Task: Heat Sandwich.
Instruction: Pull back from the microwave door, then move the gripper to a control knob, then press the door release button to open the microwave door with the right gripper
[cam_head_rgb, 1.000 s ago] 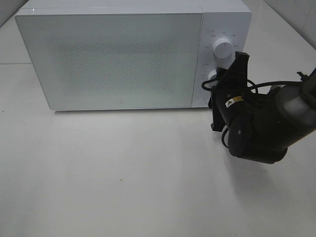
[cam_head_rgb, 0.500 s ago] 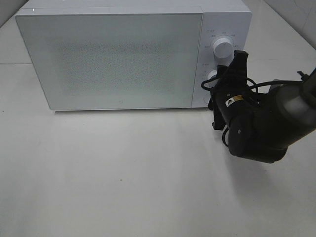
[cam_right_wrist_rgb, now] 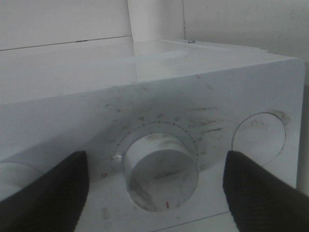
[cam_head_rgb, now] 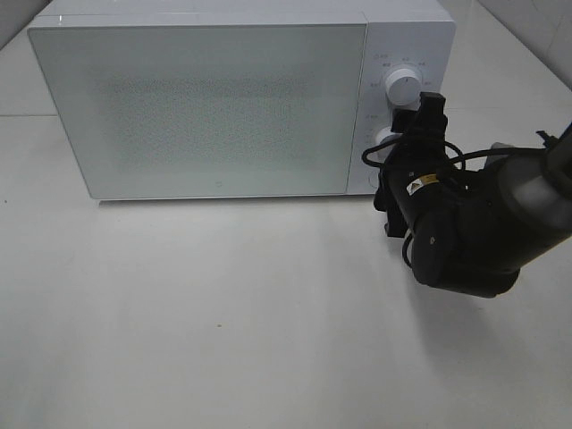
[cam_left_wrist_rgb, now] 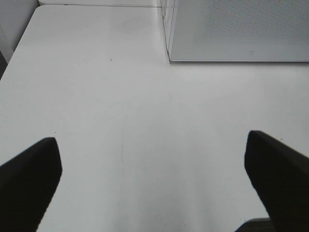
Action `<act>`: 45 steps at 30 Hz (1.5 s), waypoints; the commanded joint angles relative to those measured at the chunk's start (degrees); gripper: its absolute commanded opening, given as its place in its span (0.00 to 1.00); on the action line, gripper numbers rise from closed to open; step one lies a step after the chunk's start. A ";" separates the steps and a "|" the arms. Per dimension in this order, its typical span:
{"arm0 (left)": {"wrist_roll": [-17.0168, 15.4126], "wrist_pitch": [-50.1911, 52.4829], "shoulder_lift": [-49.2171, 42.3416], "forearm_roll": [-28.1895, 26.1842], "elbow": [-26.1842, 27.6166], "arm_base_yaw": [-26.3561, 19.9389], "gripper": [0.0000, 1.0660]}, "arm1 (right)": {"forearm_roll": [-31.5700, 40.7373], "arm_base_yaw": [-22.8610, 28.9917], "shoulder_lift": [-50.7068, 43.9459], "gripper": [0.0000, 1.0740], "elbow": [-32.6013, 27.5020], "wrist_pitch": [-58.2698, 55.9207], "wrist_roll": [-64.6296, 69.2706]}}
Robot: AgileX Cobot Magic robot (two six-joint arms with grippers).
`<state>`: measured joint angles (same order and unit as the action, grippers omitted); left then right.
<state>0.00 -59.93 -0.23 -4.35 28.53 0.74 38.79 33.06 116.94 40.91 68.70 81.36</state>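
Knob (cam_right_wrist_rgb: 161, 169) at 12 o'clock from right gripper (cam_right_wrist_rgb: 154, 193), between its spread fingers (cam_right_wrist_rgb: 43, 193), untouched | left gripper (cam_left_wrist_rgb: 154, 183) spread wide, farther off | sandwich unseen

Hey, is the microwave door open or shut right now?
Shut. The microwave door sits flush with the control panel, with no gap along its edges in the high view.

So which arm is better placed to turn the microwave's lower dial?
Right. The right gripper faces the lower dial, jaws open either side of it. The left gripper hangs over the table, away from the microwave's controls.
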 commanded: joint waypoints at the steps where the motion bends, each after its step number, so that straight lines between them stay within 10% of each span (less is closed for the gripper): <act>1: 0.00 0.74 -1.66 -0.11 -0.29 -0.11 0.92 | -4.81 -0.23 -0.29 0.70 0.34 -0.23 -1.49; 19: 0.00 0.74 -1.66 -0.11 -0.29 -0.11 0.92 | -11.29 -0.23 -8.08 0.70 -11.97 -5.79 -11.34; 45: 0.00 0.74 -1.66 -0.11 -0.29 -0.11 0.92 | -14.15 -7.05 -29.51 0.70 -14.04 -59.76 -87.55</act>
<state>0.00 -59.93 -0.23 -4.35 28.53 0.74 25.27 27.27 88.75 26.24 12.26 -2.75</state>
